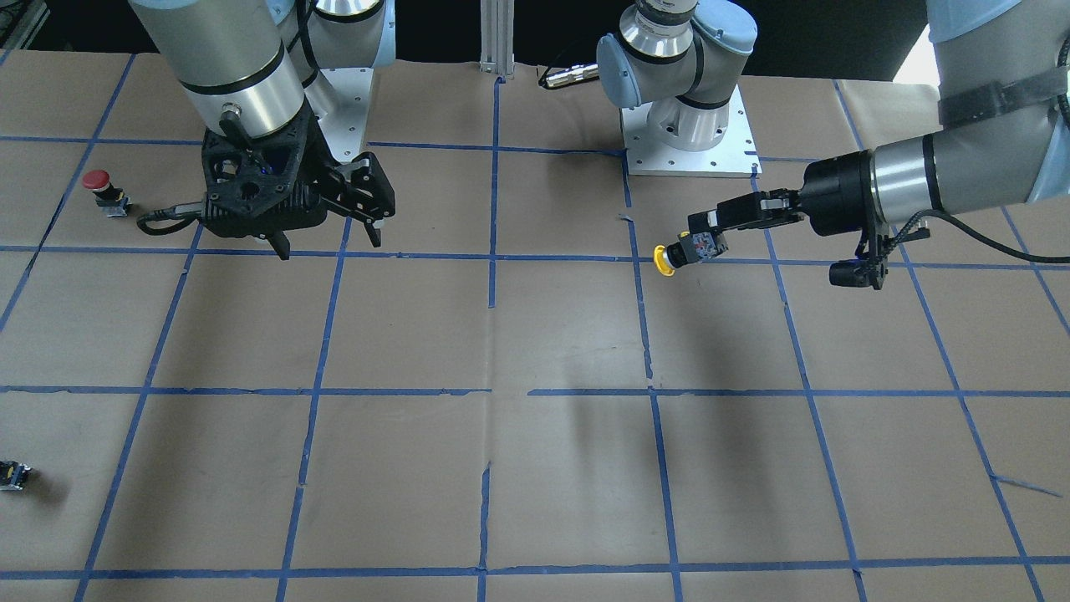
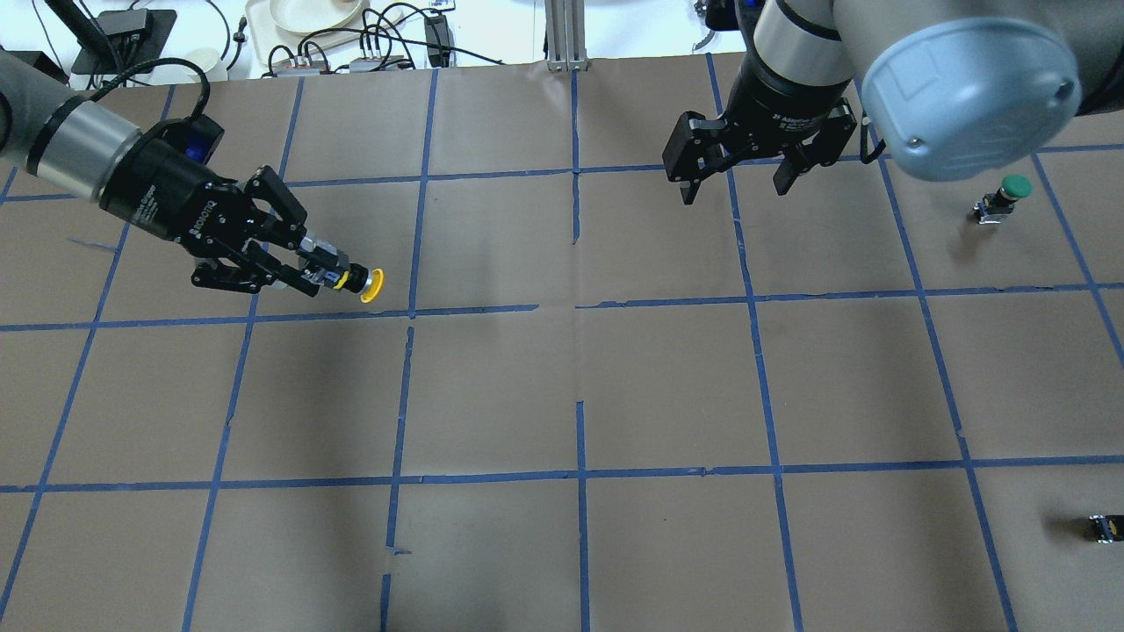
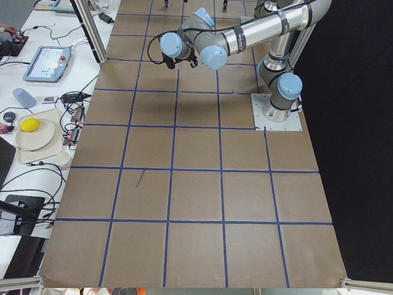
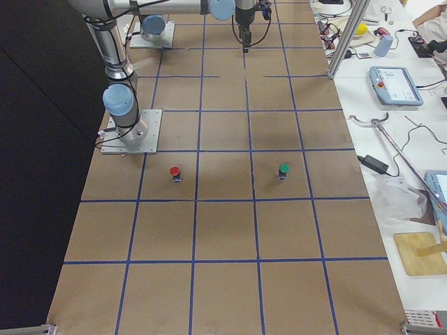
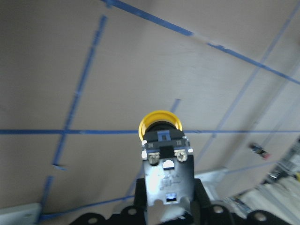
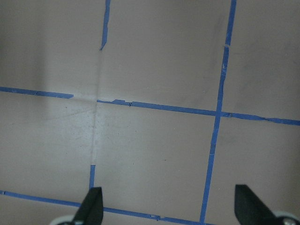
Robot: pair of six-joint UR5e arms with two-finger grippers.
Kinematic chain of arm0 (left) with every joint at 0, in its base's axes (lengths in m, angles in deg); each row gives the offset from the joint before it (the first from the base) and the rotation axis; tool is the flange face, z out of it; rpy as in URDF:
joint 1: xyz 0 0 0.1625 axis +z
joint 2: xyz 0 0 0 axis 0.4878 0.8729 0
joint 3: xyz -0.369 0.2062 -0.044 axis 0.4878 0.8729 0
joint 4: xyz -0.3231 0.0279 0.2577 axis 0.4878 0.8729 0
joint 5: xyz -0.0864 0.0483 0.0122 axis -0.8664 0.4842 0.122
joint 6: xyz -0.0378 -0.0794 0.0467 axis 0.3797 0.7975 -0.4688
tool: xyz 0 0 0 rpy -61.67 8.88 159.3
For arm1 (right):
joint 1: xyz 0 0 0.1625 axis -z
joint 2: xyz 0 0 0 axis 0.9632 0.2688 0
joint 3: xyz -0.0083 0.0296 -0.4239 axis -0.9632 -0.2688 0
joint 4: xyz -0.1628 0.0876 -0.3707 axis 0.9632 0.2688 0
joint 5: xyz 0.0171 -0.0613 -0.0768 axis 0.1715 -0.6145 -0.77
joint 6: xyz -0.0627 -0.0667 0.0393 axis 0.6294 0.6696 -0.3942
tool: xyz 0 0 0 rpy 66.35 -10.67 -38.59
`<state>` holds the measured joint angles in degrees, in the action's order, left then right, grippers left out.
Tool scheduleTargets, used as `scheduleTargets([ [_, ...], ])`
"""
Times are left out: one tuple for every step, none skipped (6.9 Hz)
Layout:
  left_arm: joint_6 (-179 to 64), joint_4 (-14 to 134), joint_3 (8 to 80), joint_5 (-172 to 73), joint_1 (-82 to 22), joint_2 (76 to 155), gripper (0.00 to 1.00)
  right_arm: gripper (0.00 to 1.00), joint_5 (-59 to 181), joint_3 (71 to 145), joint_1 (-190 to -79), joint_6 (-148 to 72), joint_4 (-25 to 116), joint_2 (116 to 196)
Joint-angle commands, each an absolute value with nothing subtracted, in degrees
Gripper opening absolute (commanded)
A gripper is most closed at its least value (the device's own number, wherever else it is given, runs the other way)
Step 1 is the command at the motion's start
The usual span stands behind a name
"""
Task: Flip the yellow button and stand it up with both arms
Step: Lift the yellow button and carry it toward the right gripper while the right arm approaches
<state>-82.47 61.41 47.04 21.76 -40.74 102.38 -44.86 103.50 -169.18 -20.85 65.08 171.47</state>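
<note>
Silver-grey arms (image 1: 226,58) with light-blue joint caps (image 2: 966,88) and black wrist mounts (image 1: 836,196).

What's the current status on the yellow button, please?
Left gripper shut on yellow button, held aloft, cap outward. Right gripper open, empty. Green button stands far aside.

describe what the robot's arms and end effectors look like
The left arm and right arm are silver-grey tubes with light-blue joint caps. The left end effector and right end effector are black, two-fingered, with white lettering and a black cable at the wrist.
</note>
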Motion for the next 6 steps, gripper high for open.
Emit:
scheduleTargets([
  [-77.12, 63.94, 47.46, 6.60, -45.39, 102.45, 0.01, 1.00, -37.30, 103.00, -160.50, -20.67, 63.65, 171.72],
  [-73.26, 63.95, 47.73, -0.78, -48.55, 102.28, 0.01, 1.00, -31.85, 102.82, -156.10, -20.23, 58.59, 171.81],
  [-71.48, 63.95, 48.08, -7.73, -50.59, 102.45, 0.01, 1.00, -27.71, 101.95, -153.45, -20.40, 54.19, 171.99],
  [-71.46, 63.95, 49.30, -11.62, -52.09, 102.36, 0.01, 0.99, -21.58, 101.85, -150.72, -20.75, 47.79, 171.99],
  [-71.46, 63.95, 50.79, -16.80, -53.49, 102.45, 0.01, 0.99, -14.38, 102.29, -147.13, -20.23, 39.90, 171.99],
  [-71.46, 63.95, 52.37, -22.50, -55.59, 102.36, 0.02, 1.00, -11.09, 102.38, -146.48, -18.84, 34.34, 172.34],
])
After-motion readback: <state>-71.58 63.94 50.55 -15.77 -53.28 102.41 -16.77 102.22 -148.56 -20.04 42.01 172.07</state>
